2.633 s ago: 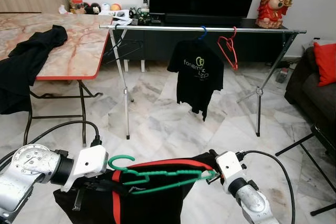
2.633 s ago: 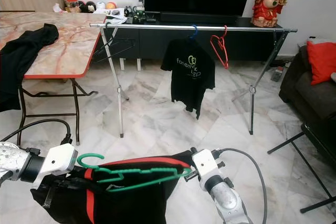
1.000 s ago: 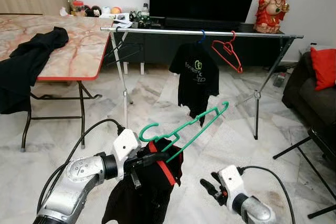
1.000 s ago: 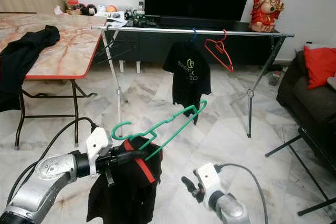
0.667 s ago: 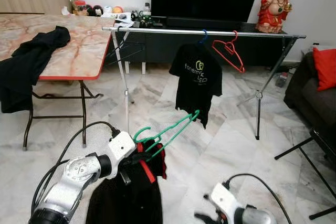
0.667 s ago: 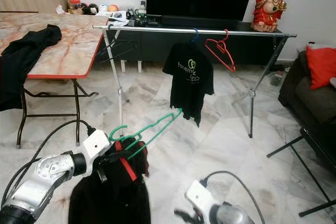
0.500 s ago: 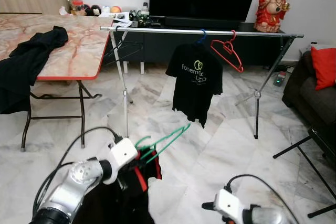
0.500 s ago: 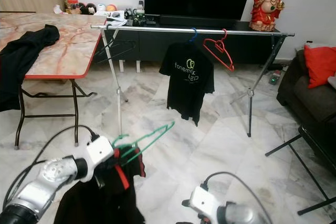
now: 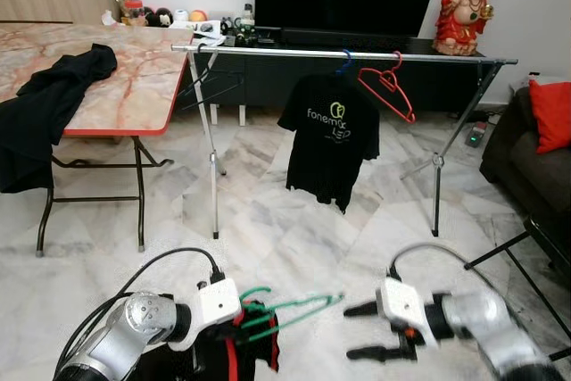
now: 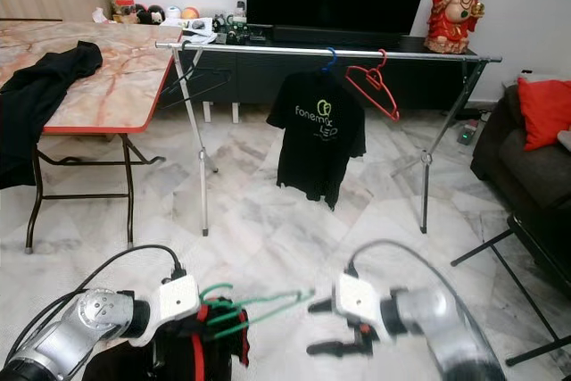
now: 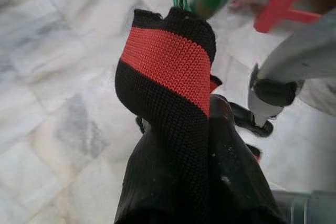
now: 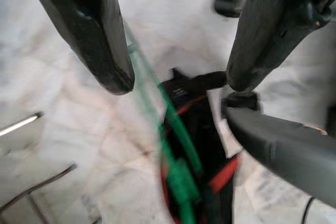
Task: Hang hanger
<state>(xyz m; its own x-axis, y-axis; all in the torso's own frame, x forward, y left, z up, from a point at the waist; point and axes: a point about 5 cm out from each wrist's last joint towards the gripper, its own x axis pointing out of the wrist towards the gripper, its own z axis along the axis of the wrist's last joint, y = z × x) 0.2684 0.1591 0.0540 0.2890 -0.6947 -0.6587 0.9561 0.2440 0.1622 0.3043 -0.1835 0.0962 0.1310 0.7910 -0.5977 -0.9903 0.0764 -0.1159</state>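
Left gripper [image 9: 234, 326] is gripping a black-and-red garment [image 11: 173, 129] with the green hanger in it, near left. Right gripper [image 9: 359, 332], jaws apart, is facing it; the right wrist view shows the hanger between its fingers [image 12: 89, 30].

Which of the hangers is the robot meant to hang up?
Start at the long metal clothes rail before the television, then drop to the floor in front. The green hanger juts from the left claw with a black-and-red garment. The others, a red hanger and a blue hanger, hang on the rail.
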